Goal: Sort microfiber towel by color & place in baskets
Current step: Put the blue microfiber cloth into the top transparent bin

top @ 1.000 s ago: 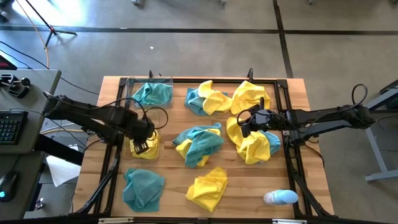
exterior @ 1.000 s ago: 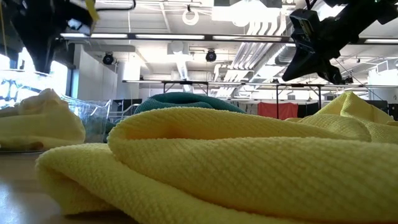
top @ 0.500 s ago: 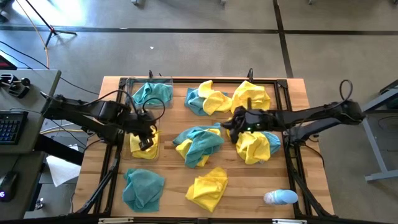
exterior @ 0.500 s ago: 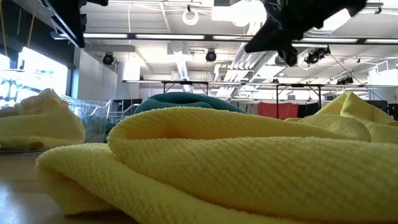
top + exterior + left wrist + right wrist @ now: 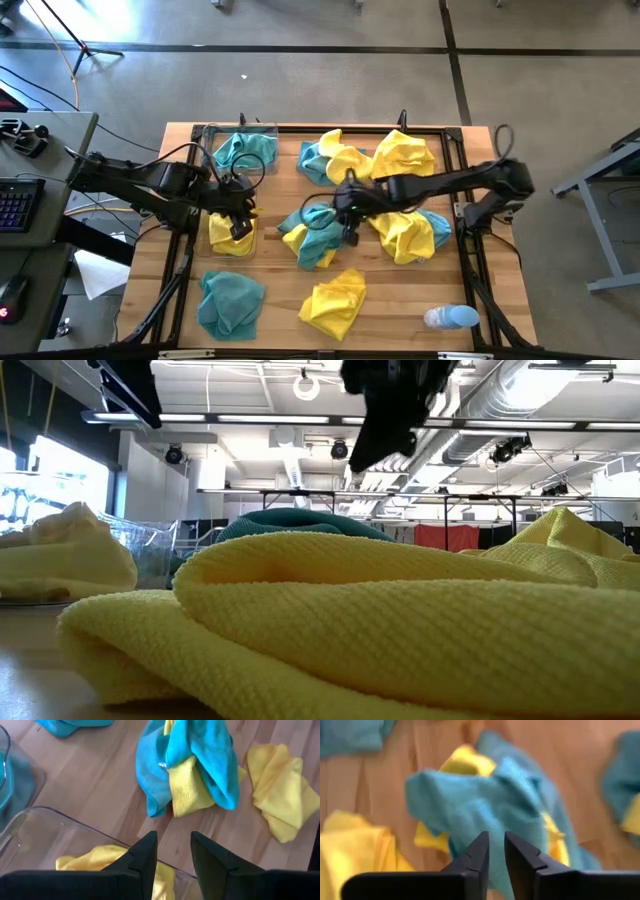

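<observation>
The right gripper (image 5: 347,203) hangs over the middle of the table (image 5: 280,270), above a tangle of teal and yellow towels (image 5: 320,232). Its wrist view shows the fingers (image 5: 479,851) standing a narrow gap apart with nothing between them, the teal towel (image 5: 485,805) lying beneath. The left gripper (image 5: 240,214) sits over the near basket (image 5: 213,240) at the left side of the table, which holds a yellow towel (image 5: 228,243). Its fingers (image 5: 145,855) are also a narrow gap apart and empty, poised above the clear rim (image 5: 75,822) with the yellow cloth below. The far basket (image 5: 240,133), just behind the first, holds a teal towel (image 5: 247,151).

The remaining towels lie loose on the wood: a teal and yellow bunch (image 5: 335,158) at the back, a yellow one (image 5: 405,152) beside it, a yellow and teal heap (image 5: 408,232) to the right of centre, a teal one (image 5: 230,303) at the front left and a yellow one (image 5: 335,300) at the front middle. In the low view that front yellow towel (image 5: 400,630) fills most of the picture, and the grippers show only as dark shapes overhead, so it probably adds nothing about the grip
</observation>
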{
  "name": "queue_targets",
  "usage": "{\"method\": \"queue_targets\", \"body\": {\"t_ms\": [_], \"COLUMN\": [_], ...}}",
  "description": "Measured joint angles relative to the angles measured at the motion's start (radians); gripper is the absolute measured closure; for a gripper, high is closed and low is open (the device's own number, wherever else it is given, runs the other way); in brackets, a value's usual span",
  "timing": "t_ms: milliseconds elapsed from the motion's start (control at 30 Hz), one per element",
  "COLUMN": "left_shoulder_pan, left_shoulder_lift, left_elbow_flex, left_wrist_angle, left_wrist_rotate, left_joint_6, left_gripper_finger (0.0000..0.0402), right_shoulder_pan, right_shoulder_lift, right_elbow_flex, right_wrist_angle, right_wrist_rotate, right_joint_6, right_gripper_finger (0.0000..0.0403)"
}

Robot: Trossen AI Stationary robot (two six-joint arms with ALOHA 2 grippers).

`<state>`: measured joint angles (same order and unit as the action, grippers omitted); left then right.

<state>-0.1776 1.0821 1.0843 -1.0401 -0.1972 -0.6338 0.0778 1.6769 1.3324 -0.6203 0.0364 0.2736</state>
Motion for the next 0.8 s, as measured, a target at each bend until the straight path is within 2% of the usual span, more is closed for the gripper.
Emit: {"method": "queue_targets", "body": {"t_ms": [167,400,500,667,800], "left_shoulder_pan": [-0.009,-0.01,-0.01,-0.01,-0.01], "left_shoulder_lift": [0.0,0.0,0.0,0.0,0.0], "left_elbow_flex": [0.0,0.0,0.0,0.0,0.0], "left_wrist_angle": [0.0,0.034,0.086,0.164,0.223], "left_wrist_rotate": [0.0,0.0,0.0,0.0,0.0], "left_joint_6": [-0.036,-0.069,-0.07,-0.069,-0.07], "left_gripper_finger": [0.0296,0.0296,0.0296,0.0296,0.0296], "right_shoulder_pan": [0.028,0.056,0.056,0.056,0.056], "right_shoulder_lift": [0.118,0.213,0.225,0.212,0.157], "right_elbow_flex": [0.066,0.075,0.075,0.075,0.075], "right_wrist_angle": [-0.043,-0.051,-0.054,-0.067,-0.117], "right_wrist_rotate": [-0.026,0.033,0.036,0.035,0.036], "right_joint_6": [-0.1,-0.138,-0.121,-0.129,-0.127], "right_gripper_finger": [0.0309,0.0285,0.0302,0.0388,0.0386]}}
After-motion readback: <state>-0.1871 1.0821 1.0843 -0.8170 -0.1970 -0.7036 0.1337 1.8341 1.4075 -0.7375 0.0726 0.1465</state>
